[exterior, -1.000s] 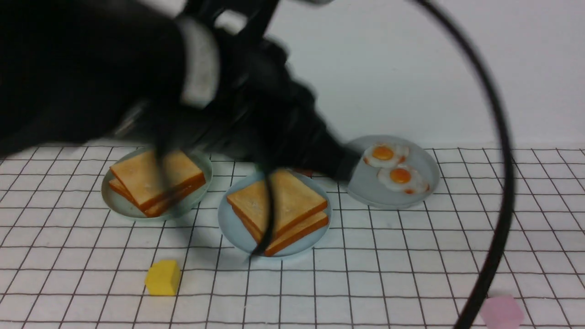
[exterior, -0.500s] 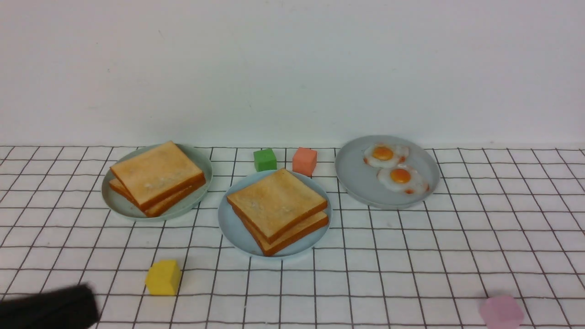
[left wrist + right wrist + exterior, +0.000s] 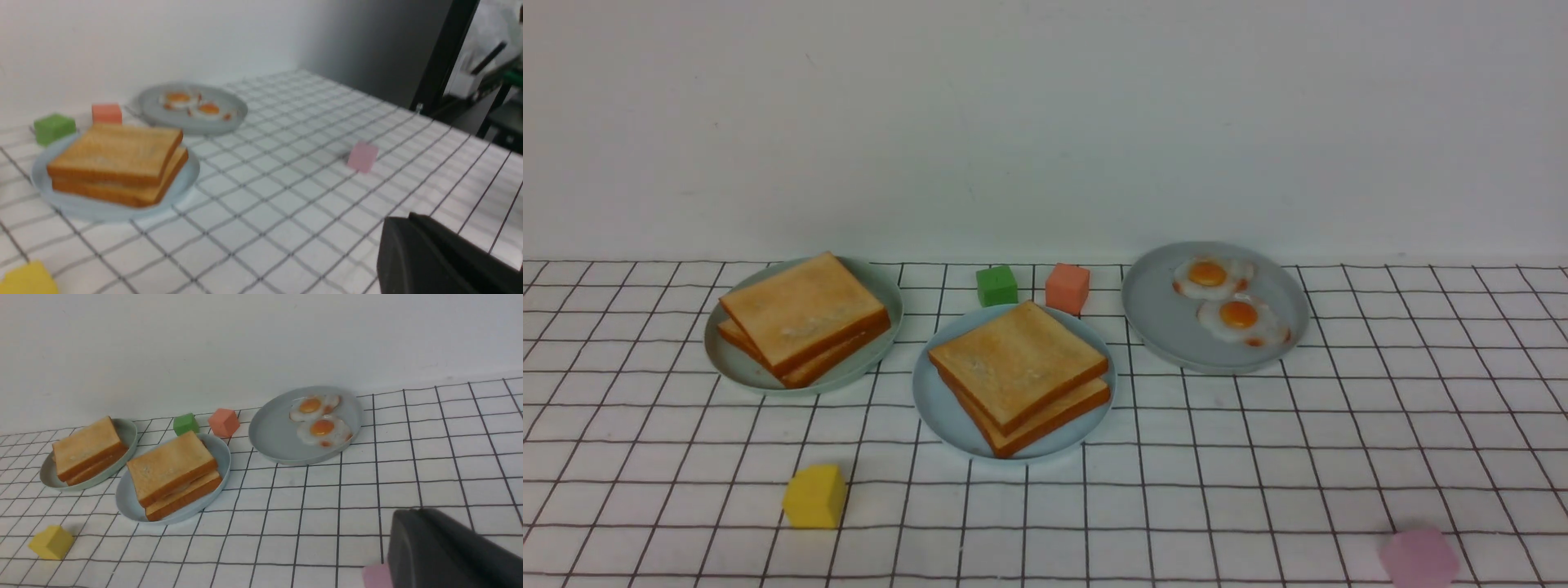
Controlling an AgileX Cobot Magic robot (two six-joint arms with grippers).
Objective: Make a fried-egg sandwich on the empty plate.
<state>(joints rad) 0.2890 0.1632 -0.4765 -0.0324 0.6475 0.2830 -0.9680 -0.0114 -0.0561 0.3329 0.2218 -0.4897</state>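
Task judged complete or nearly so: the fried-egg sandwich of two square golden-brown toast slices sat stacked on the round glossy sky-blue plastic plate, well ahead of both claws and held by neither; the filling between the slices could not be made out clearly. Only one dark part of the left claw and of the right claw showed, so whether either was spread or pressed together could not be told. Count: three plates; two toast stacks of two slices each, the second on the pale grey-green plate; two fried eggs on the darker grey plate; four small cubes, green, salmon, yellow, and pink just beside the right claw.
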